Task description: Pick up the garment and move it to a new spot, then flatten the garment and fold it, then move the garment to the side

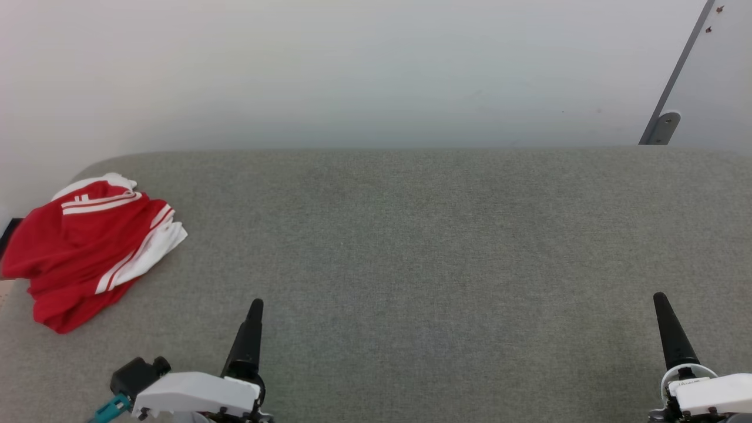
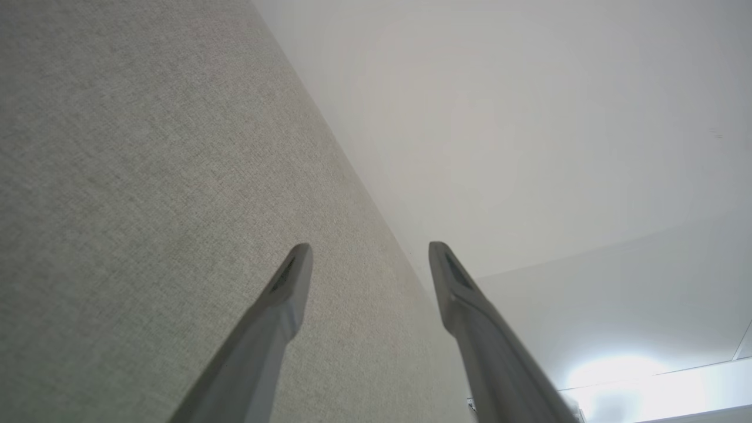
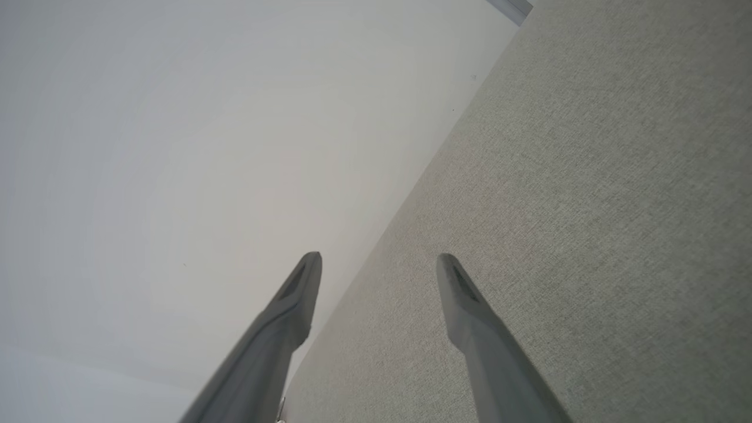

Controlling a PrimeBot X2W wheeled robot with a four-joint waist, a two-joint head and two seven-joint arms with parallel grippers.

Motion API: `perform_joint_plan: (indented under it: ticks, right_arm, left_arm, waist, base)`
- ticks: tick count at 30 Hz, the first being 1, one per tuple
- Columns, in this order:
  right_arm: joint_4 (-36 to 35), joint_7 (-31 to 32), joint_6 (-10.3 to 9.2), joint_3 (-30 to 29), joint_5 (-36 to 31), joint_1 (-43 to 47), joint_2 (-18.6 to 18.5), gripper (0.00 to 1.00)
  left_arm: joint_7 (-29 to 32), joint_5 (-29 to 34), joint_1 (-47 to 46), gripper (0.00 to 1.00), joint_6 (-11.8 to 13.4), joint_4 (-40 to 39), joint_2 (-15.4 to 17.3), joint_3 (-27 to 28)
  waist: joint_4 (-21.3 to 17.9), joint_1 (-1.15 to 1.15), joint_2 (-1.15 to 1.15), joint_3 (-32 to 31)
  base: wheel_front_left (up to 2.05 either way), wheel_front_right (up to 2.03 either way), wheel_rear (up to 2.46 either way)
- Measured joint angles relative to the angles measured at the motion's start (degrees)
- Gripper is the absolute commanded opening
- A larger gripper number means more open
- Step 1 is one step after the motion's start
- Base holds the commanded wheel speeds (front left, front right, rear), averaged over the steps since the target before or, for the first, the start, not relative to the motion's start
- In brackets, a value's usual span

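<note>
The left gripper [image 2: 367, 251] is seen from its own wrist with both long dark fingers [image 2: 282, 294] spread wide apart, and nothing is held between them. Bare grey table [image 1: 411, 235] and pale wall [image 1: 352, 70] are seen through the gap. The right gripper [image 3: 379, 261] is likewise opened wide, and nothing is gripped there either. Grey cloth is seen under its right finger and white wall beyond its left one.

In the head view one dark finger of each gripper is seen pointing forward over the near part of the table, the left one at the lower left and the right one at the lower right, well apart from each other. Neither finger is touched by anything.

The garment [image 1: 88, 252] is found ahead of the left gripper and off to its left, well apart from it and much farther from the right gripper. It is left in a crumpled heap — red cloth bunched up, with white panels and thin white stripes turned toward the left gripper's side. It is laid at the table's left edge, just short of the rounded far corner, and whether part of it hangs over that edge cannot be told.

Far ahead of the right gripper, a slanted grey metal bar [image 1: 664, 126] is fixed against the wall — beyond the table's far edge.
</note>
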Motion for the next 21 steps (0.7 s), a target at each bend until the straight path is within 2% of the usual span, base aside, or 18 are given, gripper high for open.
perform_joint_plan:
  ticks: [12,21]
  right_arm:
    - [1.3,-2.2,0.02,0.3,-14.7,0.0,-1.7,1.00]
    - [0.8,-3.0,0.05,0.0,-23.4,0.0,-1.9,1.00]
  left_arm:
    - [-2.1,13.7,-0.3,1.00,1.0,0.3,1.5,-2.3]
    - [-3.7,23.2,-0.4,1.00,1.6,-0.1,2.3,-2.8]
  waist:
    - [-0.1,0.00,0.00,-0.2]
    - [-0.1,0.00,0.00,-0.3]
  base:
    - [0.00,0.00,0.00]
    - [0.00,0.00,0.00]
